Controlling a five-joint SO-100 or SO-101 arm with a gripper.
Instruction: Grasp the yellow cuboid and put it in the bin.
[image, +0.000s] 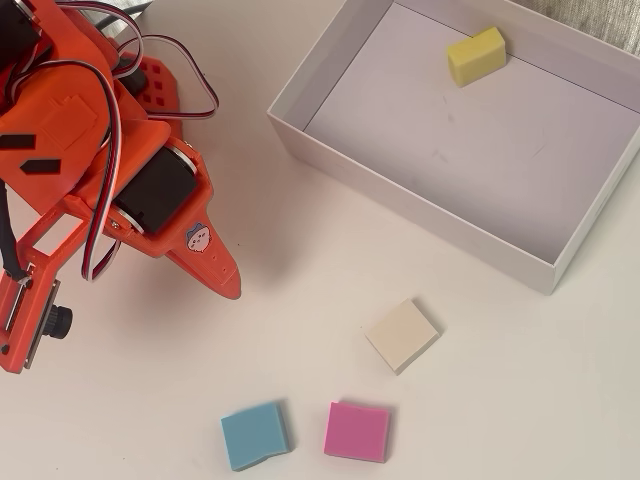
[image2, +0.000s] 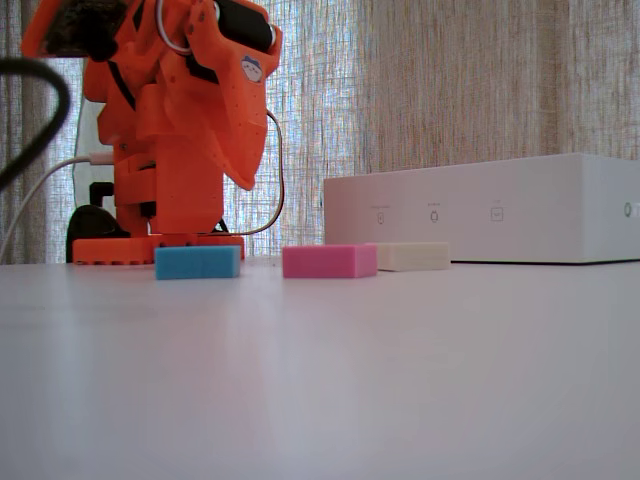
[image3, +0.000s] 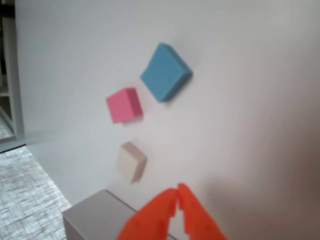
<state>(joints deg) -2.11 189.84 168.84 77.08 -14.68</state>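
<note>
The yellow cuboid (image: 476, 55) lies inside the bin (image: 400, 205) near its far wall, tilted a little; it is hidden in the fixed and wrist views. The bin is a white low-walled box with a lavender-grey floor; it also shows in the fixed view (image2: 500, 210) and its corner shows in the wrist view (image3: 95, 215). My orange gripper (image: 228, 283) hangs above the table left of the bin, well apart from the cuboid. In the wrist view its fingers (image3: 177, 192) meet at the tips, shut and empty. It also shows in the fixed view (image2: 247, 183).
Three blocks lie on the table in front of the bin: cream-beige (image: 402, 335), pink (image: 357, 431) and blue (image: 255, 434). They stand in a row in the fixed view, blue (image2: 197, 262), pink (image2: 328, 260), cream (image2: 413, 256). The arm's base (image2: 150, 245) stands behind them.
</note>
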